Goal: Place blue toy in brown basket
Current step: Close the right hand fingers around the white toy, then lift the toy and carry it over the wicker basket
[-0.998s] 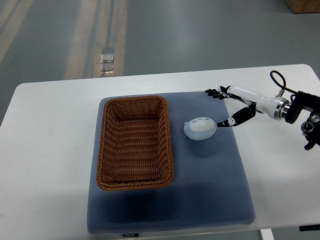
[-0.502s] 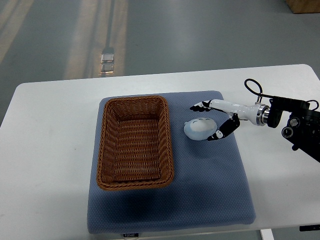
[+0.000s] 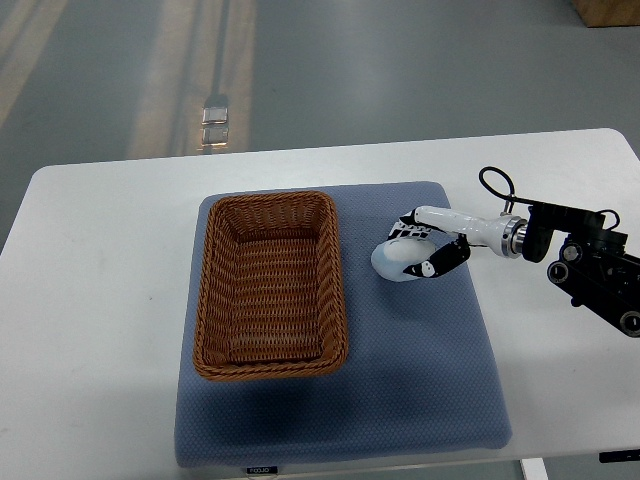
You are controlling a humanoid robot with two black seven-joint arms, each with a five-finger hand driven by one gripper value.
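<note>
Top view. A white bench (image 3: 100,260) carries a blue-grey textured mat (image 3: 420,380). On the mat's left half sits the brown basket (image 3: 270,283), a rectangular woven wicker tray with raised walls, its interior empty. Just right of the basket, with a narrow strip of mat between them, lies the blue toy (image 3: 397,260), a pale, rounded, smooth-looking form. The right robot hand (image 3: 420,250), white with black fingertips, enters from the right edge on a black arm with a looped cable; its fingers (image 3: 409,232) curl over the toy's far side and its thumb (image 3: 440,262) presses the near side, clamped on the toy. Nothing stands between toy and basket.
</note>
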